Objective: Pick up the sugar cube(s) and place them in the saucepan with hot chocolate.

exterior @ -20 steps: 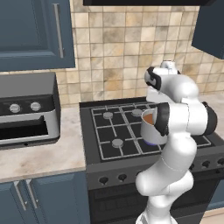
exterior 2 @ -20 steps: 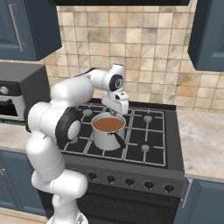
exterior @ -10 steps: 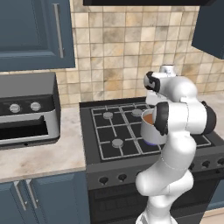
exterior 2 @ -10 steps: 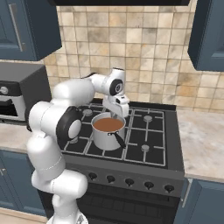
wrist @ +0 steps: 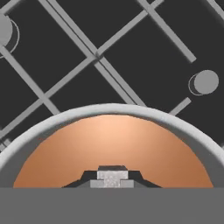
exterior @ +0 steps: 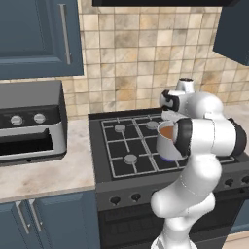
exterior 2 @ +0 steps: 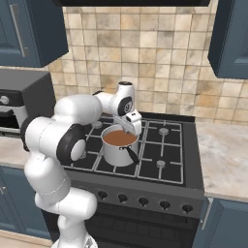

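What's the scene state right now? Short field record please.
saucepan: on the stove grate, front middle, brown liquid inside
sugar cube: between the fingertips, above the liquid
gripper: over the pan's rim, shut on the cube
handle: dark, points toward the stove front
toaster oven: on counter left of stove
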